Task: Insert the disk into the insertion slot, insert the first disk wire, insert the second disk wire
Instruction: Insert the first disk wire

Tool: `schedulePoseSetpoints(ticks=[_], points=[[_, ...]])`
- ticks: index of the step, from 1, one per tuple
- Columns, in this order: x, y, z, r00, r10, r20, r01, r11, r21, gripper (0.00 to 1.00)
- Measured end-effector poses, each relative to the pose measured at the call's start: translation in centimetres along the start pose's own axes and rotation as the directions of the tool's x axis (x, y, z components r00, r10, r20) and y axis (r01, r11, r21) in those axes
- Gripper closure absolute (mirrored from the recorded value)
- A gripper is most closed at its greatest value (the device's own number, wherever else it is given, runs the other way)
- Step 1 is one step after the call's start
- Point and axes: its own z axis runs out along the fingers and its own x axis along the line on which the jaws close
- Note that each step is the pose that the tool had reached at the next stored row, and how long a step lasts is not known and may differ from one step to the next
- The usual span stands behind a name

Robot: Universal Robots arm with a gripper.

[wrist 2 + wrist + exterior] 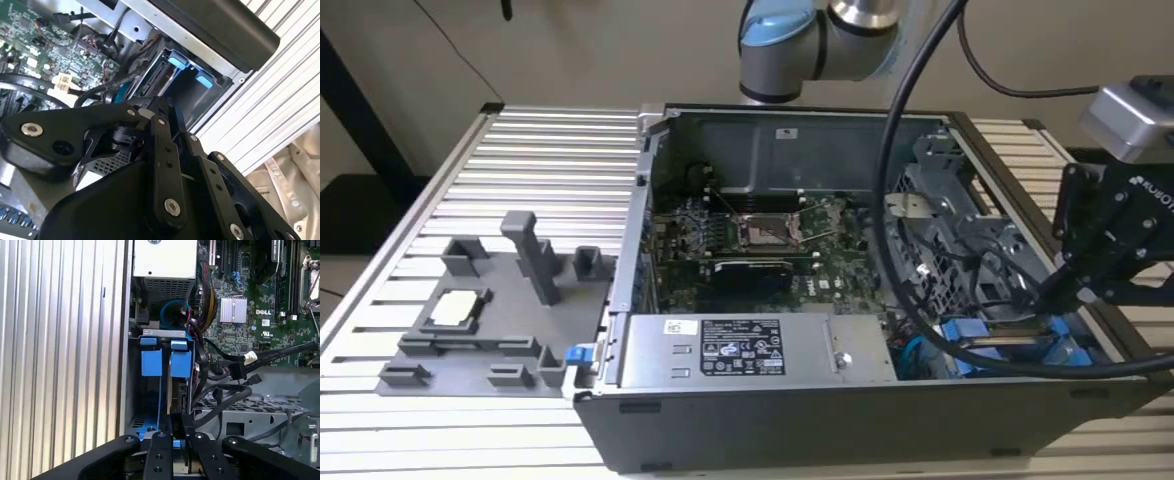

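Pincer (180, 429) hangs low inside the open computer case (854, 420) on the slatted tabletop (520, 160), right up against the insertion slot (133, 400). It is clenched, almost shut. Directly ahead of it the disk (181, 364) seems to stand on edge inside that slot, blue carrier outermost. I'd judge it dense, rigid and sensitive to knocks, best taken by the plastic carrier's edges and never by the labelled face. Just beside the pincer, loose black wires (235, 371) trail across the bay. They look limp, so the hard plug end is the place to hold.
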Motion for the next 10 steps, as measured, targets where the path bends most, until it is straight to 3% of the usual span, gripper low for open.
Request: schedulePoseSetpoints(ticks=[2, 3, 6, 10], points=[[0.14, -0.01, 0.06, 0.9995, -0.002, 0.0326, 0.002, 1.0, 0.0013, 0.81], [0.3, -0.06, 0.15, 0.9993, -0.002, 0.0377, 0.002, 1.0, 0.0013, 0.81], [0.58, -0.41, 0.35, 0.9993, -0.002, 0.0381, 0.002, 1.0, -0.0062, 0.81], [0.64, -0.72, 1.02, 0.9992, 0.0, 0.0397, 0.0, 1.0, -0.0071, 0.81]])
